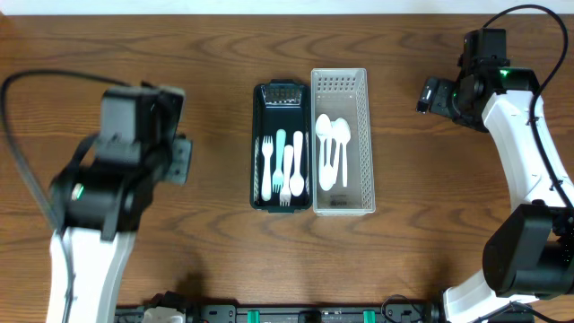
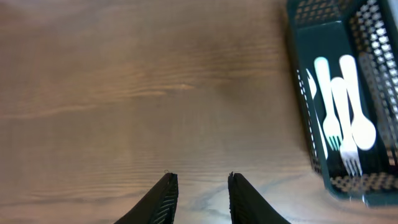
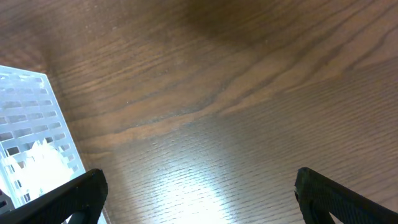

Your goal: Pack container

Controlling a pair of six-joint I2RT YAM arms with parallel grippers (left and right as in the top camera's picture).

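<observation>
A dark green basket (image 1: 260, 148) stands mid-table and holds white forks (image 1: 284, 179), a white spoon (image 1: 266, 166) and a teal utensil (image 1: 280, 152). Touching its right side is a white basket (image 1: 363, 135) with white spoons (image 1: 330, 148). My left gripper (image 1: 184, 160) hovers over bare wood left of the green basket (image 2: 298, 62); in the wrist view its jaws (image 2: 199, 177) stand narrowly open with nothing between them. To the right of the white basket (image 3: 31, 124), my right gripper (image 1: 429, 94) is wide open and empty (image 3: 199, 177) over bare wood.
Brown wooden tabletop (image 1: 206, 54) all round the two baskets. The left arm's body (image 1: 108, 188) covers the left front of the table. The right arm (image 1: 529, 152) runs along the right edge.
</observation>
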